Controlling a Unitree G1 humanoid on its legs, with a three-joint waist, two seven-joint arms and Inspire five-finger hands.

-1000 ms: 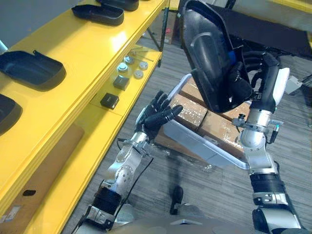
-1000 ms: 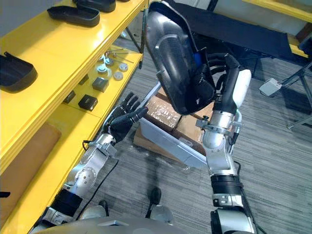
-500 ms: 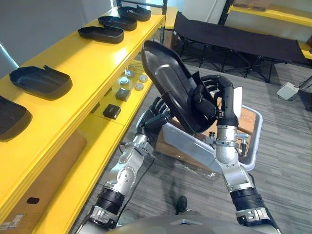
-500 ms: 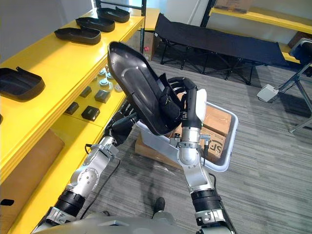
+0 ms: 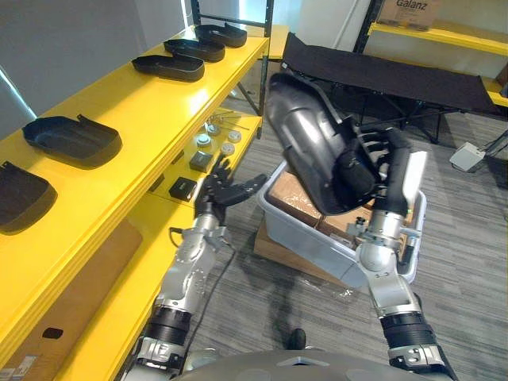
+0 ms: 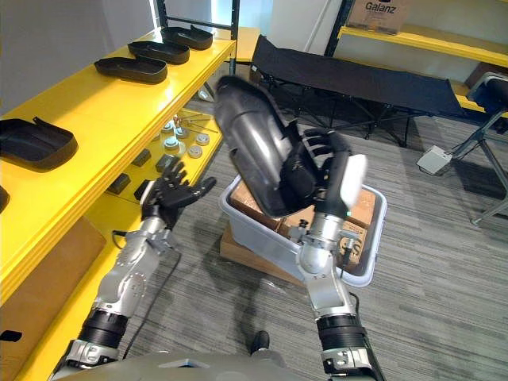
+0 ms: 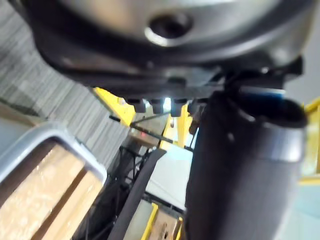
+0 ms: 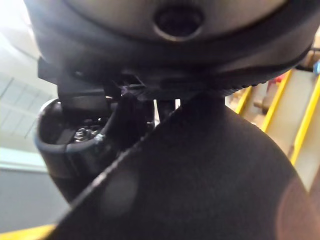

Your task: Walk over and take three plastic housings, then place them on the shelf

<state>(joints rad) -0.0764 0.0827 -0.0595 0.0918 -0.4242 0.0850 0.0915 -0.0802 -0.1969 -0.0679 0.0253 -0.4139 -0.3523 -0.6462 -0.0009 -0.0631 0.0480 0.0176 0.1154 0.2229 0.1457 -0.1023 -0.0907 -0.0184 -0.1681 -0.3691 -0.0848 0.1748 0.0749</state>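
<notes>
My right hand [image 5: 359,169] is raised in front of me, its fingers curled round the edge of a large black plastic housing [image 5: 311,151] that stands tilted above the grey bin [image 5: 311,243]. The housing's dark surface [image 8: 200,175] lies right against the hand in the right wrist view. My left hand [image 5: 227,187] hangs open with its fingers spread, holding nothing, between the bin and the yellow shelf [image 5: 143,111]. Several more black housings lie along the shelf top, among them one [image 5: 73,139] near me and one [image 5: 168,66] farther off.
The grey bin holds cardboard boxes [image 5: 290,190] and rests on another box on the grey floor. Small metal parts [image 5: 213,143] and a black block [image 5: 182,189] lie on the shelf's lower level. A black folding cot [image 5: 389,75] stands behind, by a second yellow rack [image 5: 444,32].
The camera has shifted. My right hand has shifted the housing a little above the bin. My left hand has drawn away from the housing toward the shelf, fingers spread.
</notes>
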